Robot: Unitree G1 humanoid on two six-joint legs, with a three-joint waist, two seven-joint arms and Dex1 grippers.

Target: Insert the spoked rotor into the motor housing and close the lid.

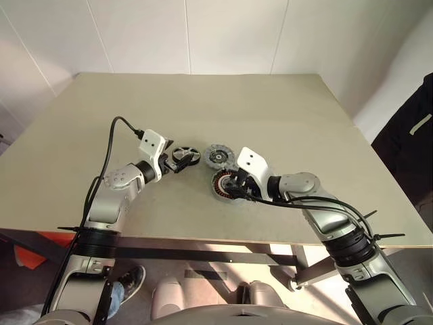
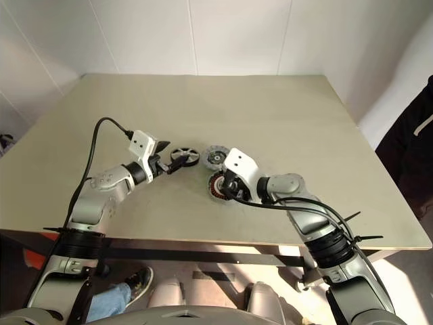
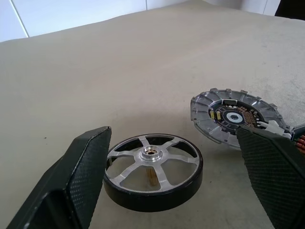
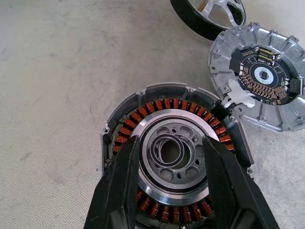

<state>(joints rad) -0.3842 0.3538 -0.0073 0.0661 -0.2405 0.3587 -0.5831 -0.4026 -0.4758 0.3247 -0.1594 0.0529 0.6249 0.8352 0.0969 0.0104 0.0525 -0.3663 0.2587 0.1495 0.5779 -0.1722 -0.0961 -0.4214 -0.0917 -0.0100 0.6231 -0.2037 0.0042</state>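
On the table (image 1: pixel 284 115) we see the housing (image 4: pixel 174 157) under our right gripper (image 4: pixel 171 191), its fingers apart over the dark centre, gripping nothing. The lid (image 3: pixel 233 114) lies just beside it. The rotor (image 3: pixel 152 169) sits flat between our left gripper's (image 3: pixel 176 181) wide-spread, empty fingers.

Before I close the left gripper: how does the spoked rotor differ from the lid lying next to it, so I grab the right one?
The spoked rotor is an open wheel with see-through spokes, a central hub and a dark outer band; the lid is a solid ribbed grey disc with a dark centre carrying small components. The rotor sits between the open fingers of the left gripper; the lid lies beyond them, beside the motor housing. Both are round and lie flat on the table.
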